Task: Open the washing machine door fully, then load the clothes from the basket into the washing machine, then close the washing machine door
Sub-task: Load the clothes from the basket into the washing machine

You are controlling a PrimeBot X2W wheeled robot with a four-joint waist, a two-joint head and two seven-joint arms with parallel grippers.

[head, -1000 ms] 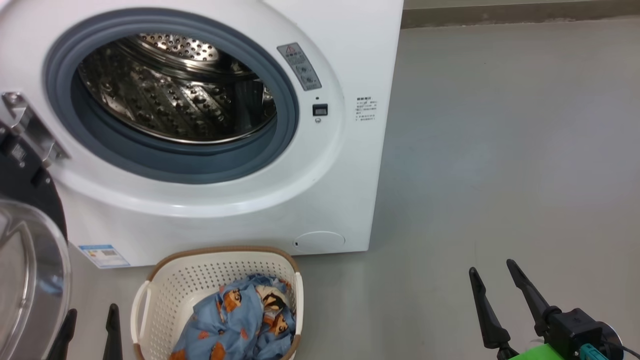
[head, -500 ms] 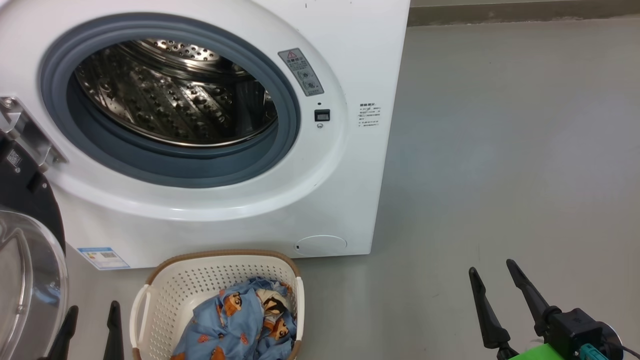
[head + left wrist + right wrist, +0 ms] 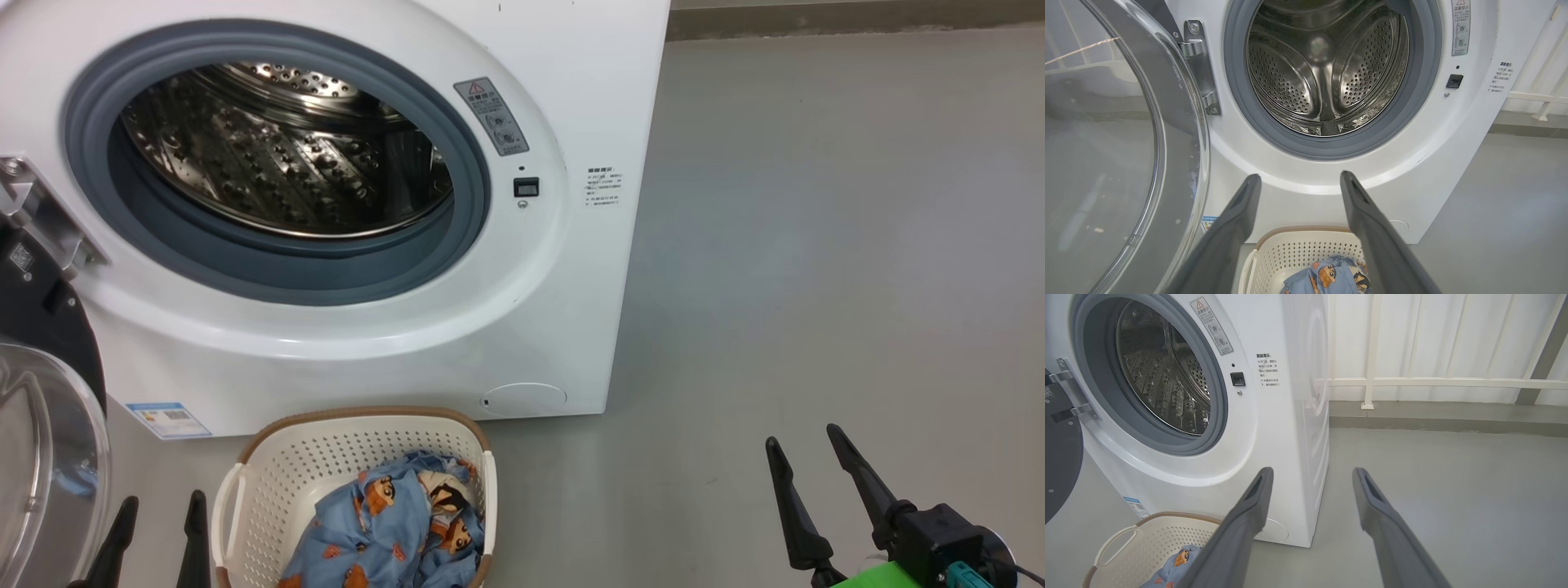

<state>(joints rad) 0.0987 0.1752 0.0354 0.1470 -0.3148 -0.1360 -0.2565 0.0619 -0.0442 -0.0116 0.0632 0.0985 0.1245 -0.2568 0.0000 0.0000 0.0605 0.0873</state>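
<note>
One small change: beside the door [image 3: 49, 457], swung wide at far left, the left gripper [image 3: 163, 500] has edged right toward the basket [image 3: 359, 413], fingers spread wide and empty. I judge that opening is done and loading is starting. The clothes [image 3: 384, 531] lie bunched in the basket, which stands just before the machine [image 3: 571, 269]. The heap's long axis runs from near left to far right. The drum [image 3: 286, 155] faces the robot. Far right, the right gripper [image 3: 802, 434] hovers with its fingers wide and empty.
</note>
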